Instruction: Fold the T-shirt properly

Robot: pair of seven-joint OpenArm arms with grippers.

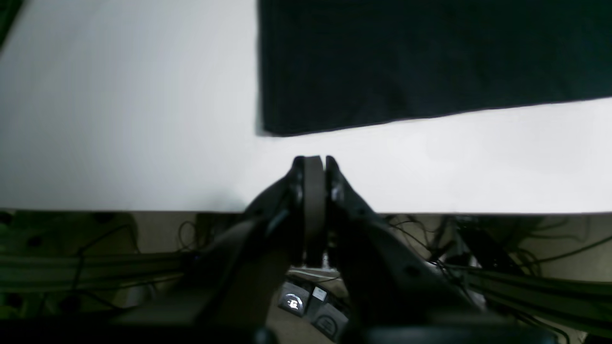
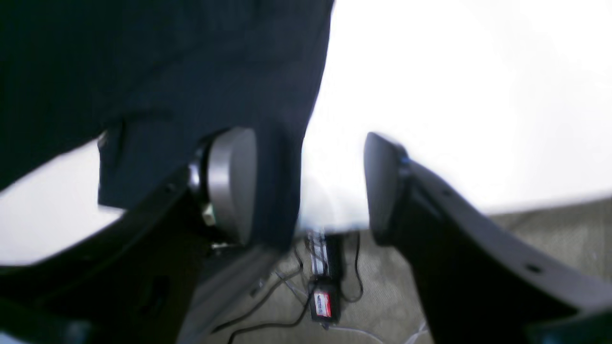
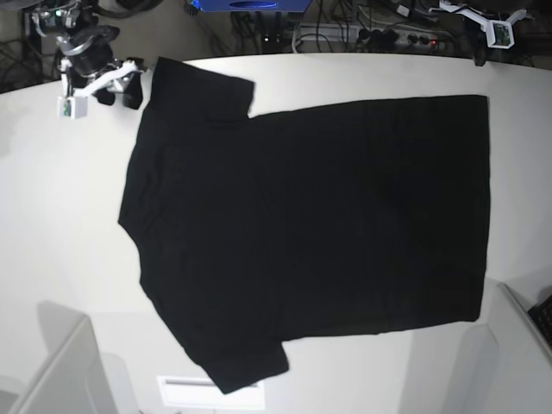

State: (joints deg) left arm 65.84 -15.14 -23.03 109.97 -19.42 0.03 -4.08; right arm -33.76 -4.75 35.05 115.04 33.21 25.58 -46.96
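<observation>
A white counter [image 3: 69, 224] with a rounded far edge fills the base view, brightly and evenly lit. Behind it, tangled black cables [image 3: 345, 21] and a power strip [image 3: 388, 36] lie along the back. In the right wrist view, grey carpeted floor [image 2: 550, 224] shows below the counter edge, with cords and a small red-labelled device [image 2: 322, 303] on it.

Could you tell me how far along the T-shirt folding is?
Done: the T-shirt lies spread flat on the table. In hand: the open right gripper sits at a sleeve edge; the left gripper is shut, off the cloth. Left: no fold shows yet.
</observation>
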